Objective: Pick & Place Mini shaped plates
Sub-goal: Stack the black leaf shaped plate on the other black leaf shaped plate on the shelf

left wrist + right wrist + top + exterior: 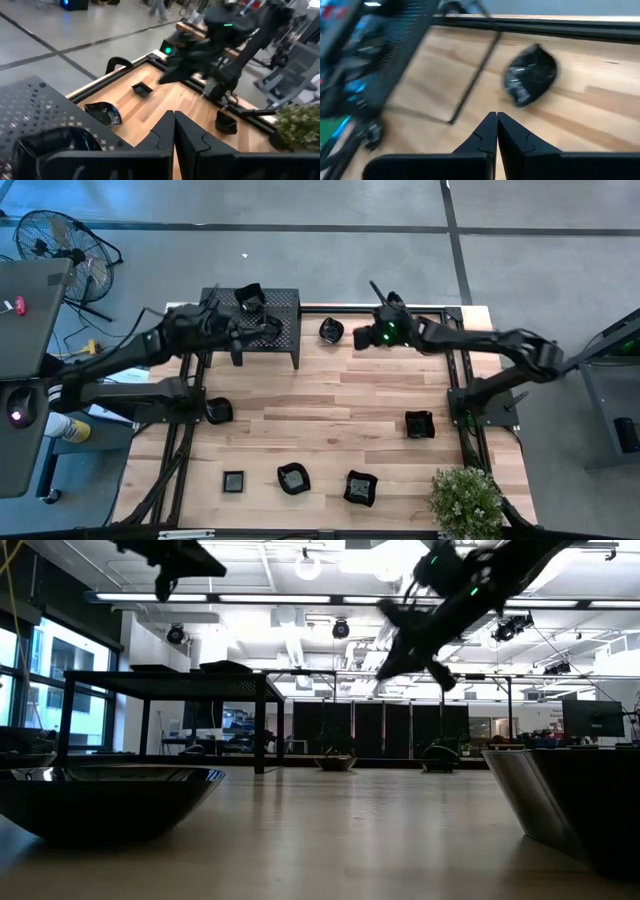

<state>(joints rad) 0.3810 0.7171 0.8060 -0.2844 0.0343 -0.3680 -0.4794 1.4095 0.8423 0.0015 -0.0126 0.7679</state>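
Right pincer (493, 118) clenched, empty, hovering near plate (530, 75) at desk's (330, 410) 12 o'clock. Left pincer (173, 120) clenched over rack (285, 320). Plate looks glossy, rigid, slippery, chippable; pinch raised rim.

Plate (331, 330) right of rack (285, 320)

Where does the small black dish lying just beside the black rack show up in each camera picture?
High view: the dish lies at the table's far edge, right of the rack.
Low view: cannot tell it apart.
Left wrist view, by the rack's corner.
Right wrist view, beyond a rack leg.
Shared landmark: the rack.
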